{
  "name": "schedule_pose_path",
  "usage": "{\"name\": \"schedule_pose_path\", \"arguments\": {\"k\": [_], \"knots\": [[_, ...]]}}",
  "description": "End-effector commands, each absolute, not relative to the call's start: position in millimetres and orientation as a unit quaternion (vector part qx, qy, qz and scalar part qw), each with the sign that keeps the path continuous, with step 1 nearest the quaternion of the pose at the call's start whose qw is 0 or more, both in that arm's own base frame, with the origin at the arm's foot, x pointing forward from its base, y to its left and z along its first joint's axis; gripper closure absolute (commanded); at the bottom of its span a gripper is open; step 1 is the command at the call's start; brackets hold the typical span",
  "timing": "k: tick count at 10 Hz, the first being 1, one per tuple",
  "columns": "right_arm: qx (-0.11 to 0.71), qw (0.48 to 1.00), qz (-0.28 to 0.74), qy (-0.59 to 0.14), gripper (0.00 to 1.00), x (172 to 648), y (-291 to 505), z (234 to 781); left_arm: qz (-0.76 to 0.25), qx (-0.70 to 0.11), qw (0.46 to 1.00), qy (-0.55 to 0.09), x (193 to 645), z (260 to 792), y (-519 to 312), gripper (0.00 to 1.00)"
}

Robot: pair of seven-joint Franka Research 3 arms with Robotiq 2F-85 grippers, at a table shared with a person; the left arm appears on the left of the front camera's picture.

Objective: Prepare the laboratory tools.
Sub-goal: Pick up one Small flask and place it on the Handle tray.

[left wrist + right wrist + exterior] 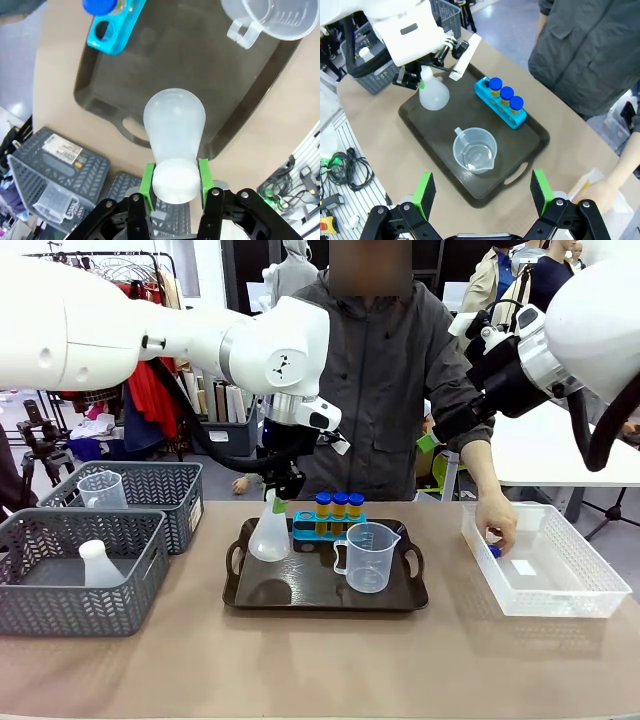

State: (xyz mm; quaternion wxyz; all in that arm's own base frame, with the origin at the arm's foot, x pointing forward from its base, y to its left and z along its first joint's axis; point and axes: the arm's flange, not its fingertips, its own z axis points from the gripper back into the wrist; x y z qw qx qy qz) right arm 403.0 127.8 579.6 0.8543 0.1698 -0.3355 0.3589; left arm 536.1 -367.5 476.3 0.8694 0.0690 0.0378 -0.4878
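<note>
At the far left of the front view, two grey mesh baskets [75,570] sit side by side on the table [320,670]; the near one holds a spare white flask [98,566], the far one [150,492] a spare clear cup [102,490]. Next comes the black handled tray [300,585] in the middle of the table; above its left part hangs the translucent white conical flask [269,532], upright, and the left gripper [280,496] is clamped on its neck from above; the left wrist view shows both green pads [148,179] pressed against the neck just under the mouth, the flask [174,129] hanging down over the tray's edge and handle. Just right of the flask, at the back of the tray, the small blue four-hole tube rack [328,528] carries three yellow-filled blue-capped tubes [339,506]; its leftmost hole stands vacant. In front of the rack, toward the tray's right, sits the clear plastic handled measuring cup [367,556], upright, handle pointing left. Farther right, a clear plastic bin [550,565] lies on the table; the person's hand [497,524] reaches into it, fingers on a blue-capped item [493,550]. The right gripper [482,192] hangs high above the tray, its jaws spread wide with nothing between them.
</note>
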Motion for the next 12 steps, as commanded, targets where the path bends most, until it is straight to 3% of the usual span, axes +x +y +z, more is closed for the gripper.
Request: {"name": "schedule_pose_path", "arguments": {"k": [1,10,11,12], "knots": [[0.176,0.854,0.357,-0.336,0.00,403.0,128.2,580.5,-0.493,0.027,0.870,0.019,533.7,463.5,-358.5,1.00],[0.176,0.854,0.357,-0.336,0.00,403.0,128.2,580.5,-0.501,-0.004,0.865,0.015,542.5,430.9,-362.3,1.00],[0.176,0.854,0.357,-0.336,0.00,403.0,128.2,580.5,-0.500,-0.006,0.866,0.019,542.8,431.3,-361.9,0.94],[0.176,0.854,0.357,-0.336,0.00,403.0,128.2,580.5,-0.500,-0.005,0.866,0.022,543.5,431.5,-361.3,0.75]]}}
